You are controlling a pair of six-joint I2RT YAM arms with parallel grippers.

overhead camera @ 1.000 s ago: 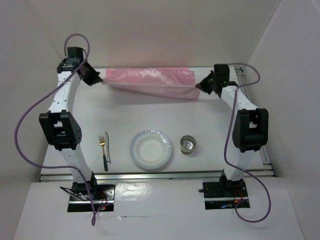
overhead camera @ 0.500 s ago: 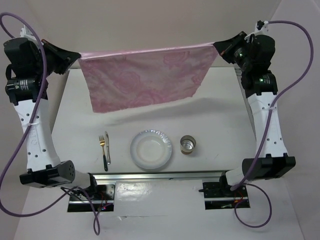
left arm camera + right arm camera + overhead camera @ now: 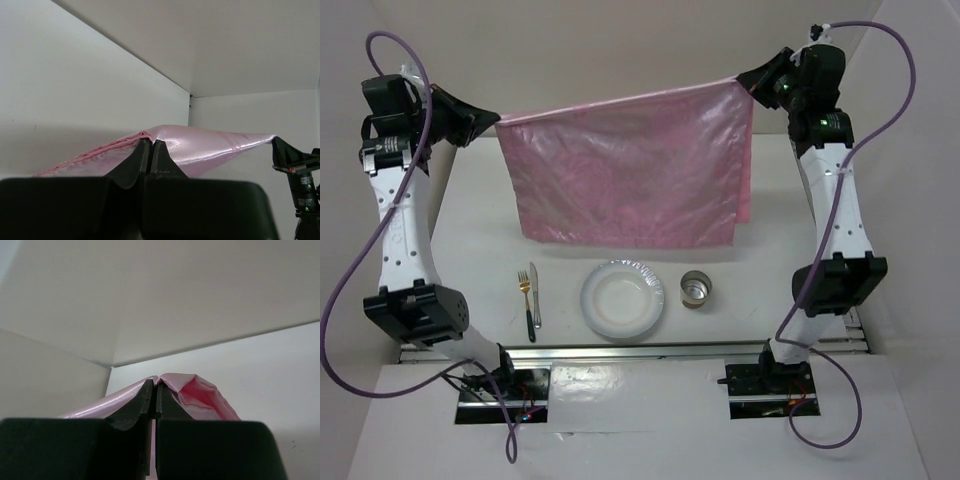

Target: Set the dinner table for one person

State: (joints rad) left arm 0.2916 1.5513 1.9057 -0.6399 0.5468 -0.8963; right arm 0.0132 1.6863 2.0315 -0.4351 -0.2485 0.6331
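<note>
A: Status on the place setting?

B: Early, by my reading. The pink cloth mat point(image 3: 630, 170) is off the worktop point(image 3: 470, 240) and hangs spread like a sheet over the far half. Left jaws are clamped on one top corner, right jaws on the other. Each wrist view shows black fingers point(image 3: 135, 161) pinched tight on pink hem. The lower edge hangs near the plate point(image 3: 623, 299); I can't tell whether it touches anything.

A: And the worktop itself?

B: It's the white slab under everything, running from the arm bases to the back wall. In a row along its near side sit the fork point(image 3: 524, 284) and knife point(image 3: 535, 295), side by side on the left, the plate in the middle, and a small metal cup point(image 3: 696, 289) on the right.

A: What's left?

B: Nearly all of it, I judge. The mat isn't laid flat and nothing sits on it yet.

A: Counts?

B: One mat, one plate, one fork, one knife, one cup.
</note>
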